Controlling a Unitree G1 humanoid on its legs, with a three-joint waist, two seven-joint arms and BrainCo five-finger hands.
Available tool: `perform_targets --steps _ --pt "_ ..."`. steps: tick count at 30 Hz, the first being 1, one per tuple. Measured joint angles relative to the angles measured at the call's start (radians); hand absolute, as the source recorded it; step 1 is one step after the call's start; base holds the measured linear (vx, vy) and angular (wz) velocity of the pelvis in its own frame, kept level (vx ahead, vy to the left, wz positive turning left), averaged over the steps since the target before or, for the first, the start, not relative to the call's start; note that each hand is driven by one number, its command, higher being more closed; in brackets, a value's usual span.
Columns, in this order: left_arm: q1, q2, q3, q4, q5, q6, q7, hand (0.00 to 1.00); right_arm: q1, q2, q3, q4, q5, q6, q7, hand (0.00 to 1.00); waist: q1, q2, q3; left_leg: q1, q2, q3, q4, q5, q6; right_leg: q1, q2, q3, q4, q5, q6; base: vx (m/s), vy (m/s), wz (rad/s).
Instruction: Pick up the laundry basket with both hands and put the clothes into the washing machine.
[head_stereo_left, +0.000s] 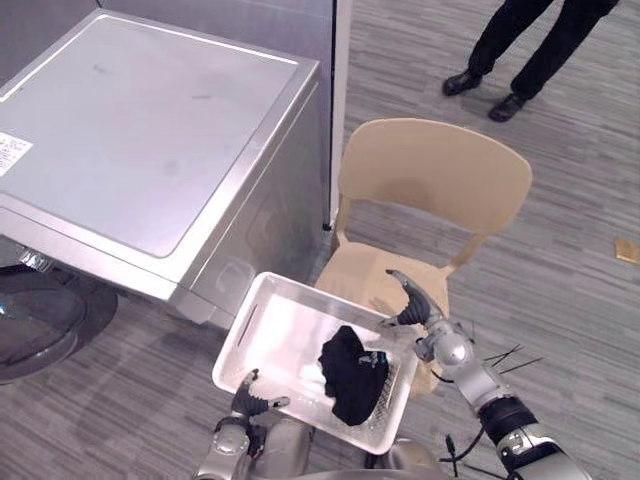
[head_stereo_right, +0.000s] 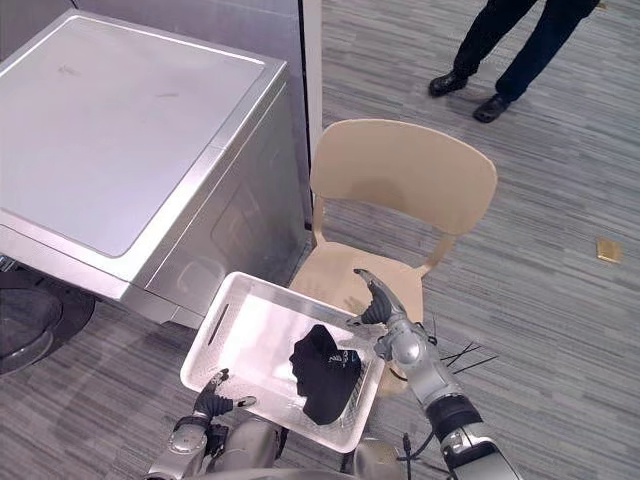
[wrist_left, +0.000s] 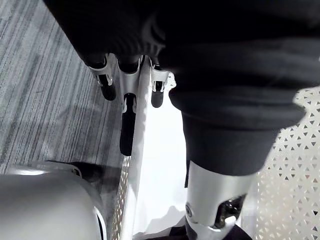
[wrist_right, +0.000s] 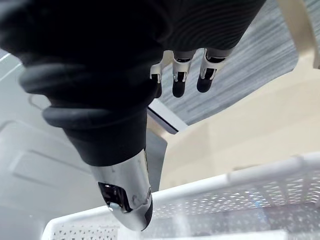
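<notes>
1. The white perforated plastic laundry basket (head_stereo_left: 282, 330) is up off the grey striped carpet floor (head_stereo_left: 570, 320), carried between the two hands right in front of the robot.
2. Inside it, a crumpled black garment (head_stereo_left: 350, 385) lies toward the near right side. The left half of the bottom is bare.
3. The left hand (head_stereo_left: 248, 392) is at the near left corner. In its wrist view the fingers (wrist_left: 127, 125) run almost straight along the outside of the rim and the thumb (wrist_left: 215, 200) sits inside, so the basket wall is pinched between them.
4. The right hand (head_stereo_left: 425, 312) is at the far right corner. Its fingers (wrist_right: 180, 82) are loose, only lightly bent, and reach past the rim with nothing in them. Its thumb (wrist_right: 127, 197) lies against the rim.
5. Tight spot: the basket's far left corner is just beside the lower near corner of the boxy silver metal washing machine (head_stereo_left: 150, 130), with no floor showing between them.
6. The machine's dark round door (head_stereo_left: 30, 320) hangs open at the far left, well apart from the basket.
7. The far right corner overlaps the front of the seat of the beige moulded chair (head_stereo_left: 430, 170). I cannot tell whether they touch.
8. A white upright panel edge (head_stereo_left: 341, 110) stands between the machine and the chair back.
9. Open carpet spreads to the right of the chair, with a small tan object (head_stereo_left: 627, 250) lying out there.
10. Beyond the chair are a person's dark-trousered legs (head_stereo_left: 530, 50) in black shoes, well apart from everything.
</notes>
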Motion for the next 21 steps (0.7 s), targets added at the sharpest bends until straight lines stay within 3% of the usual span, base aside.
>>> perform_targets --steps 11,17,21 --pt "0.043 -0.002 -0.06 -0.189 -0.06 0.01 -0.007 0.0 0.15 0.023 -0.077 -0.045 0.008 0.003 -0.014 0.0 -0.021 0.003 -0.003 0.054 0.01 -0.031 -0.123 0.077 0.004 0.018 0.0 -0.006 -0.033 0.02 0.003 -0.05 0.003 0.05" --pt "0.019 -0.015 -0.104 -0.267 -0.165 -0.001 -0.006 0.0 0.207 0.03 -0.094 -0.139 0.01 0.002 -0.037 0.0 -0.032 0.021 -0.03 0.077 0.019 -0.031 -0.193 0.113 0.003 0.024 0.002 0.008 -0.069 0.045 0.021 -0.12 0.034 -0.02" --pt "0.004 -0.022 -0.125 -0.267 -0.178 -0.001 0.013 0.0 0.212 0.044 -0.092 -0.196 0.01 0.001 -0.038 0.0 -0.037 0.03 -0.039 0.084 0.024 -0.026 -0.214 0.121 0.002 0.018 0.006 0.022 -0.07 0.047 0.025 -0.07 0.012 -0.06"
